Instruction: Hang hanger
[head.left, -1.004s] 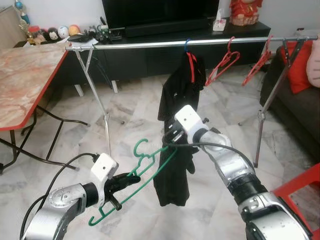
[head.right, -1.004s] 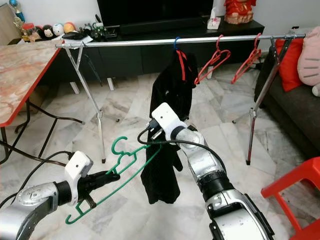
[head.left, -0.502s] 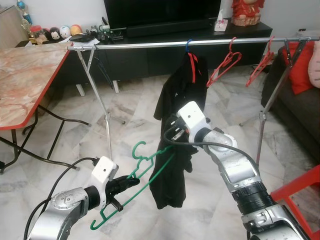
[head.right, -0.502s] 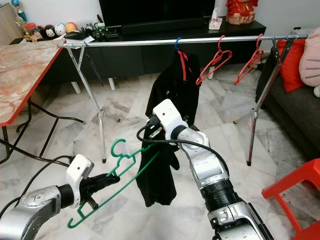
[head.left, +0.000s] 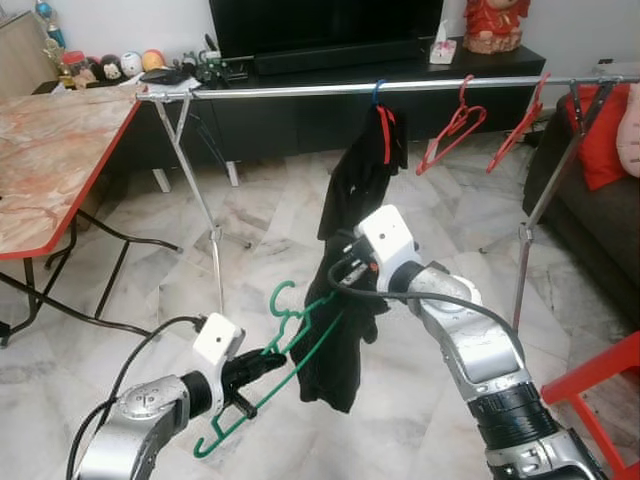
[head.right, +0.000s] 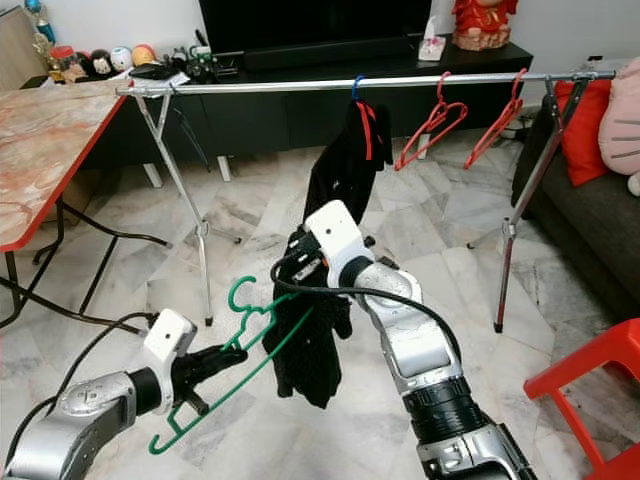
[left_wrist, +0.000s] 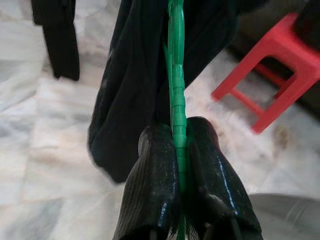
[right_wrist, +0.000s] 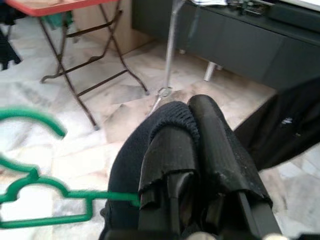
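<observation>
Spanning the room ahead, the rail (head.left: 300, 89) is carrying a dark garment (head.left: 368, 165) near its middle and two red hangers (head.left: 452, 128) toward its right end, while the stretch toward its left end is bare. Below it and well short of it, a black cloth (head.right: 305, 340) is hanging in mid-air, half threaded onto the green hanger (head.right: 235, 350). The right gripper (right_wrist: 197, 135) is pinching a fold of that cloth, fingers closed on it; the left gripper (left_wrist: 179, 170) is clamping tight on the hanger's shoulder, hook pointing up. Judging from this, dressing the hanger is under way and not finished, and the lift to the rail is not begun. A red-edged table (head.left: 60, 150) is standing at the left, a red stool (head.right: 590, 380) at the lower right, a sofa (head.right: 585, 200) beyond the rail's right end. The hung garment is crowding the middle of the rail, so the bare left stretch looks easier.
</observation>
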